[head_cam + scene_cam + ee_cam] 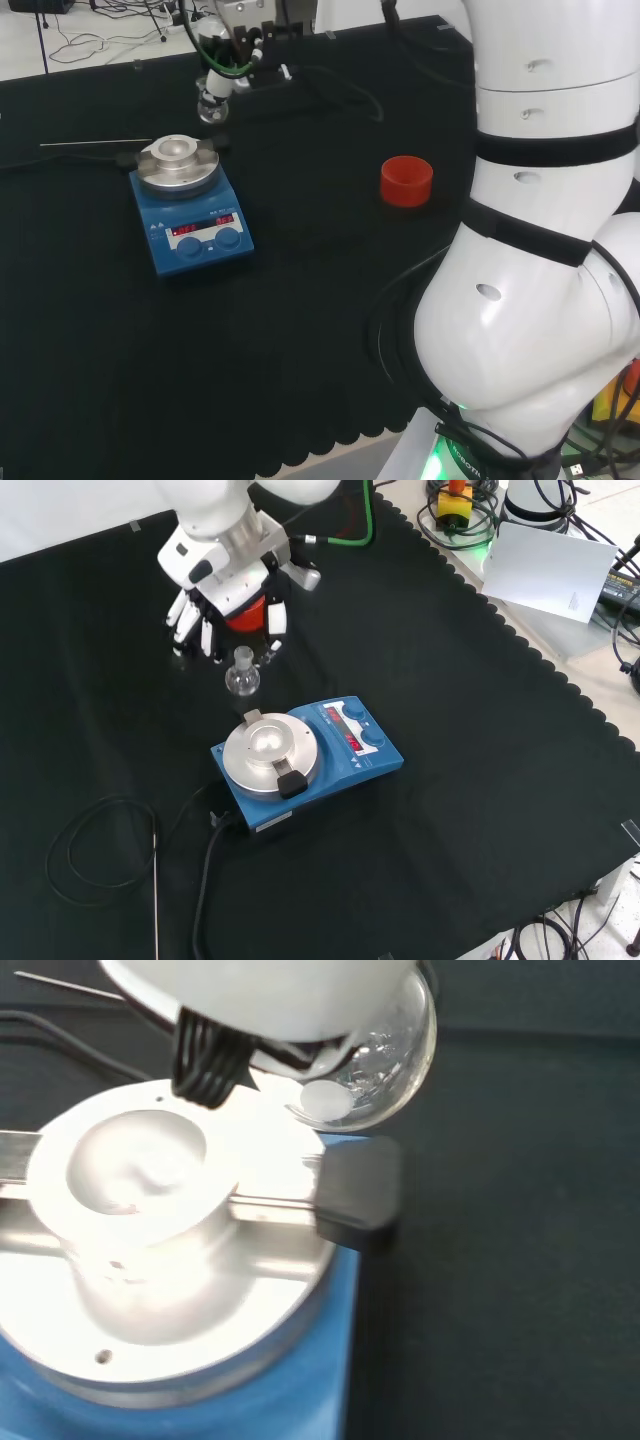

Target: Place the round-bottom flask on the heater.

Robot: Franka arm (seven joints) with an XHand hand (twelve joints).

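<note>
Hand: the hand (228,608) comes in from the top of the front view, its fingers (208,635) curled downward around the neck of the round-bottom flask (241,674) — clamped on it.
Flask: clear glass, roughly upright in the front view, hanging from the hand above the cloth; its bulb (375,1055) shows large in the wrist view with bright glints inside. What it holds, if anything, I cannot tell.
Flask against heater: in the front view the flask is just beyond the upper-left edge of the heater (340,755), not on it; in the head view it (213,103) is behind the heater, near it.
Heater: blue box (190,235) with red displays and two blue knobs at its front, topped by a round metal block (150,1210) with a bowl-shaped hollow in the middle — the hollow is bare.
Red ring stand: a red ribbed ring (406,180) sits on the black cloth (480,810), well apart from the heater, to its right in the head view.
</note>
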